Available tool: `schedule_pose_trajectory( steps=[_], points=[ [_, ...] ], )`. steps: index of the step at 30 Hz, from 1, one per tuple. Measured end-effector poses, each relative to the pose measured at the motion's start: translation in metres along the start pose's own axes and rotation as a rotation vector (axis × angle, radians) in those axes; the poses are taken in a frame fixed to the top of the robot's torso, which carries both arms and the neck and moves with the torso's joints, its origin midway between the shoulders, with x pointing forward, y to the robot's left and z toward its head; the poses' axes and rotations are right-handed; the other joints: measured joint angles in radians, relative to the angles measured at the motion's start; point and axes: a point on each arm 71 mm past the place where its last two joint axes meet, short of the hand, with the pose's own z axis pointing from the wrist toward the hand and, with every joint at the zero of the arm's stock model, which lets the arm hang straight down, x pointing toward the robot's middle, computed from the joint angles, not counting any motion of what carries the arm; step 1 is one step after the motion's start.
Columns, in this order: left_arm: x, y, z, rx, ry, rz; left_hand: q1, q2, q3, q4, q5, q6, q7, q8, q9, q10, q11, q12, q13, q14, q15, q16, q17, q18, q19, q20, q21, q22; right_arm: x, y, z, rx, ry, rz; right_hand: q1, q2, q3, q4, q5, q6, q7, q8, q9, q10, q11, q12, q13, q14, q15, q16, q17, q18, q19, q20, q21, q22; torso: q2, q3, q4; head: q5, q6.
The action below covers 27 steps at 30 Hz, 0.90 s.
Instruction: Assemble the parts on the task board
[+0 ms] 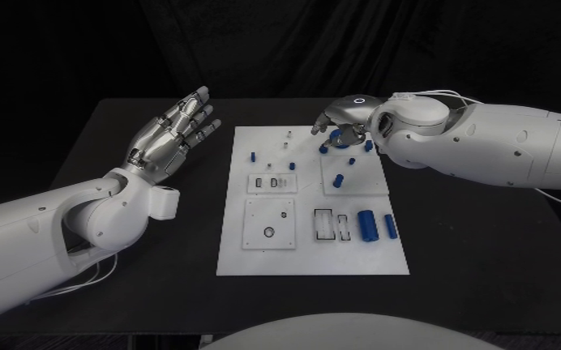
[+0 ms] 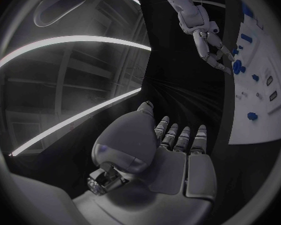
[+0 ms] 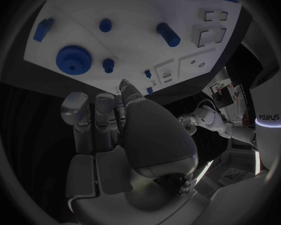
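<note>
Left hand (image 1: 173,135) raised over the bare black table (image 1: 140,269) left of the white rectangular task board (image 1: 306,257), well apart from it, fingers straight and slightly fanned, palm toward the board, holding nothing; left wrist view shows the same flat open palm (image 2: 172,160) with fingers side by side. Right hand (image 1: 345,119) sits above the board's far right corner, fingers curled downward over the blue toothed gear (image 1: 340,141) there; head view does not show clearly whether the fingertips touch the gear. In the right wrist view the right hand's fingers (image 3: 93,112) are bunched and bent with nothing between them, and the gear (image 3: 73,59) lies on the board beyond the fingertips, apart from them. Board lies flat mid-table. Small blue pegs on it: one near the left edge (image 1: 254,155), one short cylinder in the right-hand square panel (image 1: 338,180), one just beside the gear (image 1: 353,160). Near right part of the board holds a larger blue cylinder (image 1: 367,225) lying flat with a smaller blue piece (image 1: 391,226) just beside it, next to rectangular slots (image 1: 325,225). A square panel with a round hole (image 1: 269,232) sits at the near left of the board. Left wrist view also catches the right hand (image 2: 212,50) over the board's blue parts.
</note>
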Motion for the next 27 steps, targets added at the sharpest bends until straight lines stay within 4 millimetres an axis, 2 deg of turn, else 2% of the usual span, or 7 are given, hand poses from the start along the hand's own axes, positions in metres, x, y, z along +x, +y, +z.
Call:
schedule_pose_trajectory(
  steps=[6, 11, 14, 16, 22, 27],
  points=[
    [0.000, 0.000, 0.000, 0.000, 0.002, -0.002, 0.000, 0.000, 0.000, 0.000, 0.006, 0.000, 0.000, 0.000, 0.000, -0.002, 0.001, 0.000, 0.000, 0.000, 0.000, 0.000, 0.000, 0.000, 0.004, 0.004, 0.000, 0.000, 0.001, -0.003, -0.002, 0.009, 0.004, -0.013, -0.011, 0.000, 0.003, 0.003, -0.003, 0.004, 0.004, 0.000, 0.001, 0.007, 0.000, 0.000, 0.000, 0.003, 0.003, 0.007, 0.010, 0.000, 0.004, 0.004, 0.010, 0.016, -0.002, -0.0027, -0.0006, 0.002, -0.016],
    [-0.001, 0.000, 0.000, 0.001, 0.003, -0.002, 0.002, 0.002, 0.000, 0.000, 0.006, 0.000, 0.000, 0.000, 0.000, -0.001, 0.001, 0.000, 0.000, 0.000, 0.000, 0.000, 0.000, 0.000, 0.004, 0.004, 0.000, 0.000, 0.003, -0.004, -0.002, 0.016, 0.009, -0.020, -0.011, 0.000, 0.003, 0.003, -0.003, 0.008, 0.001, 0.000, 0.001, 0.011, 0.003, 0.000, 0.001, 0.003, 0.003, 0.012, 0.015, 0.000, 0.004, 0.004, 0.013, 0.020, -0.003, -0.0033, -0.0007, 0.003, -0.025],
    [-0.001, 0.000, 0.001, 0.001, 0.005, -0.003, 0.004, 0.004, 0.000, 0.000, 0.006, 0.000, 0.000, 0.000, 0.000, -0.001, 0.001, 0.000, 0.000, 0.000, 0.000, 0.000, 0.001, 0.000, 0.004, 0.003, 0.000, 0.000, 0.005, -0.005, -0.001, 0.021, 0.014, -0.023, -0.011, 0.000, 0.003, 0.003, -0.003, 0.011, 0.004, 0.000, 0.002, 0.011, 0.003, -0.004, 0.001, 0.003, 0.003, 0.012, 0.010, 0.000, 0.004, 0.004, 0.013, 0.019, -0.005, -0.0051, -0.0006, 0.003, -0.032],
    [-0.001, 0.000, 0.001, 0.001, 0.007, -0.004, 0.007, 0.001, 0.000, 0.000, 0.006, 0.000, 0.000, 0.000, 0.000, -0.001, 0.001, 0.000, 0.000, 0.000, 0.000, 0.000, 0.001, 0.000, 0.004, 0.004, 0.000, 0.000, 0.007, -0.006, 0.000, 0.025, 0.017, -0.027, -0.011, 0.000, 0.006, 0.000, 0.001, 0.011, 0.004, 0.000, 0.002, 0.011, 0.003, -0.004, 0.001, 0.003, 0.003, 0.012, 0.007, 0.000, 0.004, 0.004, 0.013, 0.019, -0.004, -0.0061, 0.0004, 0.001, -0.032],
    [-0.001, 0.000, 0.001, 0.001, 0.010, -0.006, 0.008, 0.000, 0.000, 0.000, 0.006, 0.000, 0.000, 0.000, 0.001, -0.001, 0.001, 0.000, 0.000, 0.000, 0.000, 0.000, 0.001, 0.000, 0.003, 0.003, 0.000, 0.000, 0.013, -0.007, 0.004, 0.034, 0.025, -0.037, -0.011, 0.000, 0.006, 0.000, 0.001, 0.011, 0.004, 0.000, 0.002, 0.011, 0.004, -0.004, 0.001, 0.003, 0.003, 0.012, 0.006, 0.000, 0.004, 0.004, 0.013, 0.019, 0.007, -0.0091, 0.0044, -0.008, -0.021],
    [-0.001, 0.001, 0.002, 0.001, 0.014, -0.009, 0.008, 0.000, 0.000, 0.000, 0.009, 0.000, 0.000, 0.000, 0.001, -0.001, 0.001, 0.004, 0.000, 0.000, 0.000, 0.000, 0.001, 0.000, 0.004, 0.003, 0.000, 0.000, 0.016, -0.009, 0.007, 0.041, 0.030, -0.044, -0.011, 0.000, 0.008, 0.003, 0.001, 0.011, 0.004, 0.000, 0.002, 0.014, 0.000, -0.004, 0.001, 0.003, 0.003, 0.012, 0.012, 0.000, 0.004, 0.004, 0.013, 0.025, 0.013, -0.0110, 0.0060, -0.009, -0.018]
  ],
)
